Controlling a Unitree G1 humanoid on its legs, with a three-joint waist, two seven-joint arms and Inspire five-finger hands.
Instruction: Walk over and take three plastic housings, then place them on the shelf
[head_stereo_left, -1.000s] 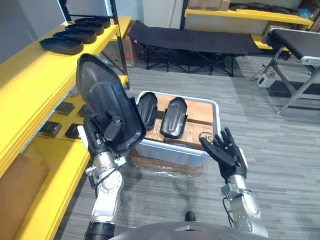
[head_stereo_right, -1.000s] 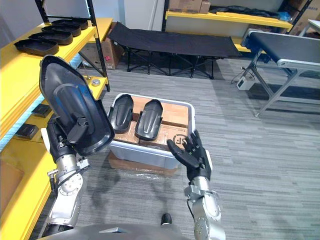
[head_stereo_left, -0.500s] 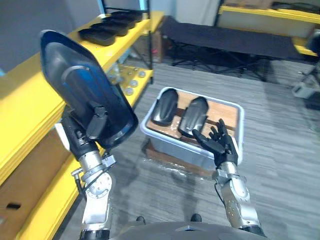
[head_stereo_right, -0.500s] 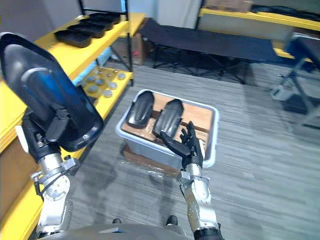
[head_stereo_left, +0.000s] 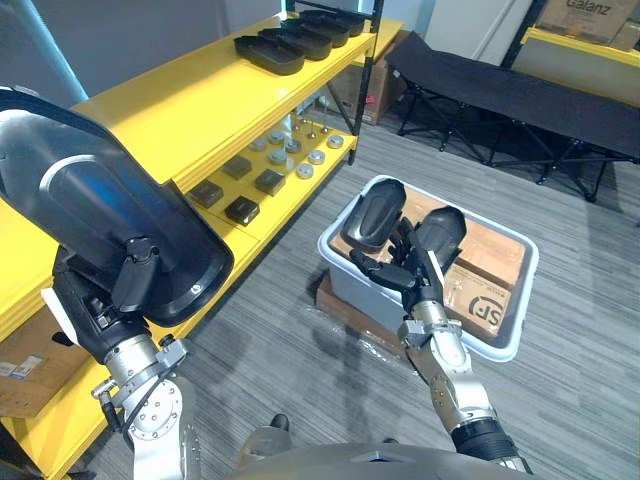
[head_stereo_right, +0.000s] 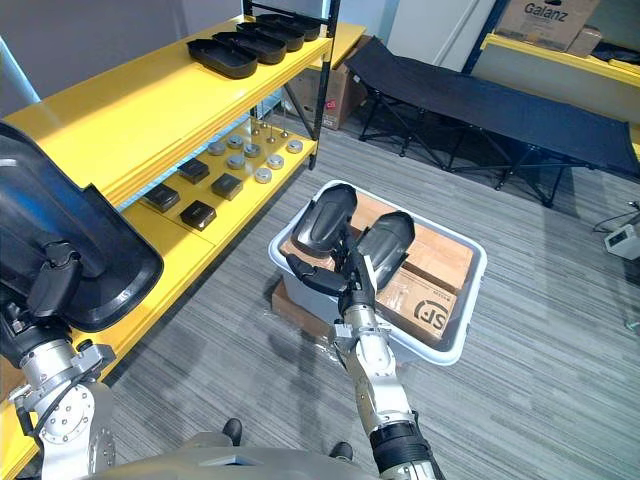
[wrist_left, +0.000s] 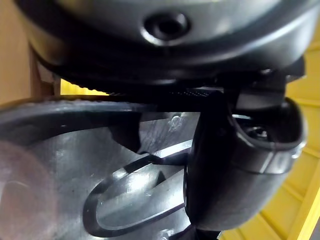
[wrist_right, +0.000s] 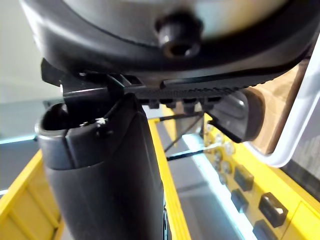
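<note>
My left hand is shut on a large black plastic housing, held upright at the lower left beside the yellow shelf. In the left wrist view my thumb presses on the housing's grey inner face. Two more black housings lie on cardboard in a white bin on the floor. My right hand hangs open, fingers spread, over the bin's near wall. Several black housings lie in a row on the shelf's top board.
The shelf's lower board carries small dark blocks and round metal parts. A black folding cot stands behind the bin. The bin rests on a flat cardboard box. Grey floor lies open to the right.
The whole view has swung toward the yellow shelf, so the bin now sits at the right. The housing stays in my left hand. My right hand is still open, now over the bin.
</note>
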